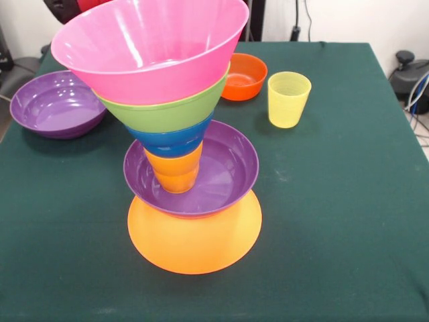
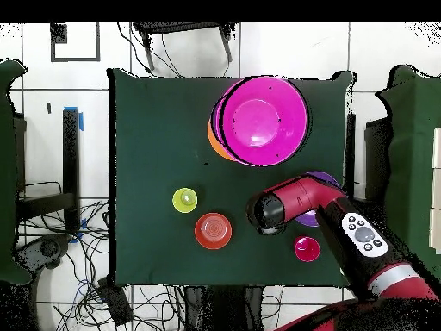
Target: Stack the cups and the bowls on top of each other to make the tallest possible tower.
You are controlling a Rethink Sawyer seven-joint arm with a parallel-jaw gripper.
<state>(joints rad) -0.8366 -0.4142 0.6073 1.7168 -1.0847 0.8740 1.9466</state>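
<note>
Rising at the centre of the front view, the tower (image 1: 181, 134) stands on the green surface (image 1: 335, 221). Its base is the yellow-orange bowl (image 1: 194, 241), turned upside down. On that sits a purple bowl (image 1: 228, 171), upright, with the orange cup (image 1: 175, 171) standing inside it. Above the cup come the blue bowl (image 1: 171, 139), the green bowl (image 1: 164, 111) and — widest of all — the pink bowl (image 1: 151, 50) at the top, each one nested upright in the piece below.

At the upper left of the front view the second purple bowl (image 1: 57, 104) rests alone. The orange-red bowl (image 1: 244, 76) and the yellow cup (image 1: 289, 99) sit near each other at upper centre-right, apart from the tower.

In the overhead view my arm (image 2: 297, 200) reaches in from the lower right, its end over the surface right of the orange-red bowl. The red-pink cup (image 2: 307, 248) stands just below the arm. My fingers are hidden beneath the arm's end — I cannot tell whether they are released or clenched.
</note>
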